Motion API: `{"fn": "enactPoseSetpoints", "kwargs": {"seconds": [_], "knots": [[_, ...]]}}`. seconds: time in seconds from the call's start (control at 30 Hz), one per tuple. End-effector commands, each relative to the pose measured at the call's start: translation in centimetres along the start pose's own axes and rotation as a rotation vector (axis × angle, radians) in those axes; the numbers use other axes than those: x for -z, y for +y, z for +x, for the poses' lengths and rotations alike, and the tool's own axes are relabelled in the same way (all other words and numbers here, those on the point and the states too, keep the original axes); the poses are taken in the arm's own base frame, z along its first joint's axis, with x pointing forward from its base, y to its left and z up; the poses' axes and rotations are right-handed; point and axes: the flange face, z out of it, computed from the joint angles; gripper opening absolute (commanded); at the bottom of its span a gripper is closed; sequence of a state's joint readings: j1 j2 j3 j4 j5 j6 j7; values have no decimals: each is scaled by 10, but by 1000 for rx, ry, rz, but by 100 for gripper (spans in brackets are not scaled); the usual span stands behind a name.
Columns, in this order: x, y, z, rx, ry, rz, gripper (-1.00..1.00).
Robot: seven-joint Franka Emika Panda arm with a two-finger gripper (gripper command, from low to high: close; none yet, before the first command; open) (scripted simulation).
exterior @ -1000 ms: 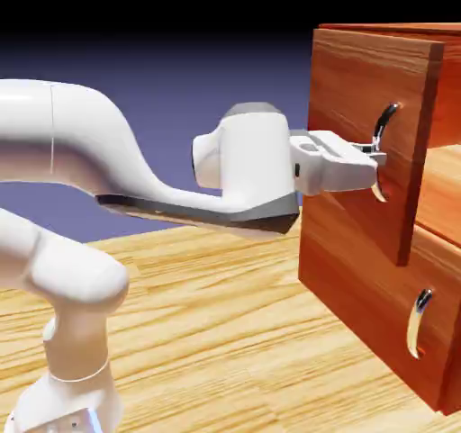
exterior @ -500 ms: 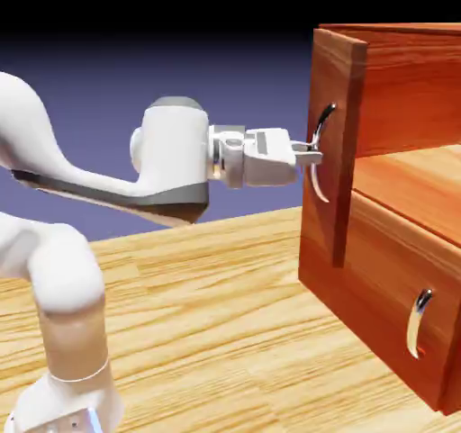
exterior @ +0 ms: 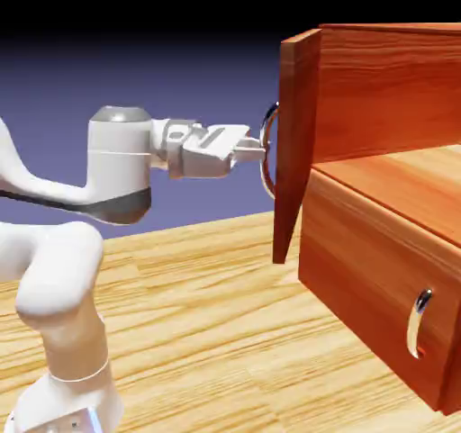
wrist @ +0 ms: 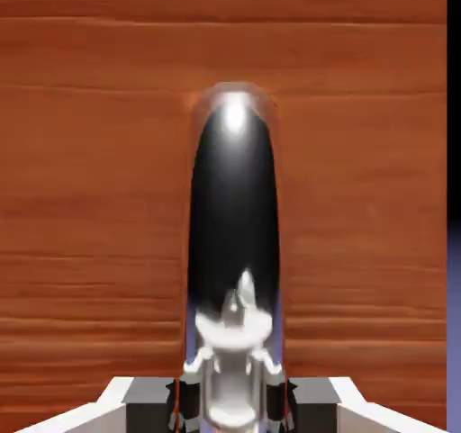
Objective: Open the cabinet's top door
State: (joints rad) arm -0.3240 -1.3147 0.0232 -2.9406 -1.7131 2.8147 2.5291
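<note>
Clearly the claw [exterior: 259, 151] is pinched tight on the silver handle [exterior: 268, 143] of the top door [exterior: 295, 134], reaching level from the exterior view's left. Seen from the hand, the handle [wrist: 234, 233] fills the middle as a tall dark glossy bar between the finger pads [wrist: 185, 395], with the door's [wrist: 90, 197] wood grain behind it. That door stands swung well out from the cabinet [exterior: 387, 89], nearly edge-on in the exterior view, its hinge side at the cabinet's left front edge. Below the opening sits the shorter lower panel [exterior: 369, 287], closed, with its own handle [exterior: 416, 321]. Behind the claw, the white arm [exterior: 63, 269] bends back down toward the wooden bench [exterior: 198, 332].
</note>
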Motion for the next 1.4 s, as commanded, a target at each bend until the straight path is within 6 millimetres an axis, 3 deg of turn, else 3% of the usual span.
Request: {"fn": "enactPoseSetpoints", "kwargs": {"seconds": [0.0, 0.27, 0.7, 1.07, 1.37], "knots": [[4, -1, -1, -1, 6, -7, -100], [42, -11, -11, -1, 64, -65, -100], [129, -43, -43, -1, 203, -204, -100], [221, -99, -99, -1, 375, -376, -100], [276, -150, -149, -1, 503, -504, -100]]}}
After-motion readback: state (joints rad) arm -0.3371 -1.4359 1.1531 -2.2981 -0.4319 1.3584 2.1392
